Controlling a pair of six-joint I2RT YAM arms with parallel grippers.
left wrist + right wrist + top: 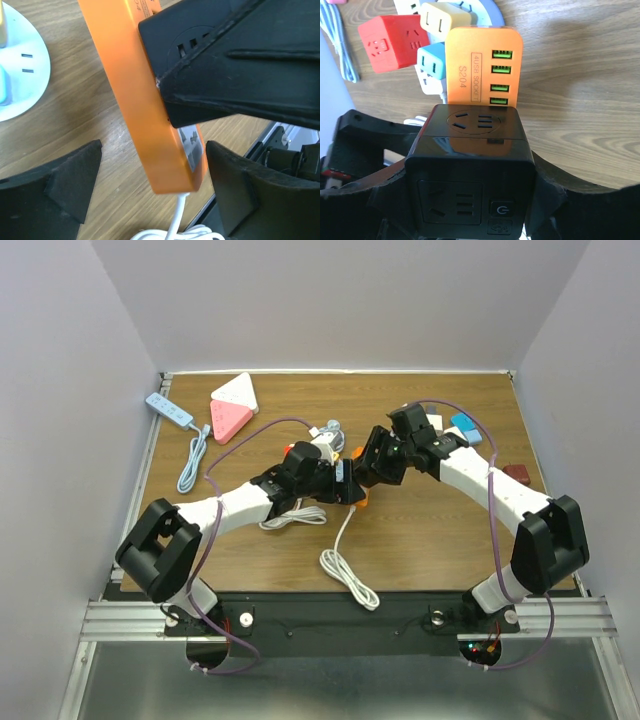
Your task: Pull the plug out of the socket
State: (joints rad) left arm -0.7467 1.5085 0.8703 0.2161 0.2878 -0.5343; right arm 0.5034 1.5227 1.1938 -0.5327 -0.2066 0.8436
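On the left side of the table a blue power strip lies well apart from the work. Toward the middle, the left gripper straddles the orange socket strip near its cord end, fingers apart. One pad stands off the strip with bare wood between, and the other sits just beside its socket face, so nothing is clamped there. Right of it, the black cube plug is seated on the strip's socket face, on the cord side of four green USB ports. The right gripper is closed on the cube, a finger against each flank.

The step in hand looks like the grasp before the pull: the plug is held but not yet separated. The next move probably calls for the left fingers to close and pin the strip, or it may simply ride along with the cube. Then the right arm would draw straight back.

In the overhead view the strip's long axis runs roughly near to far, its white cord leaving the near end and its USB end pointing away from the bases. The cube juts from the socket face toward the right arm, so the pull should run square to the strip's length.
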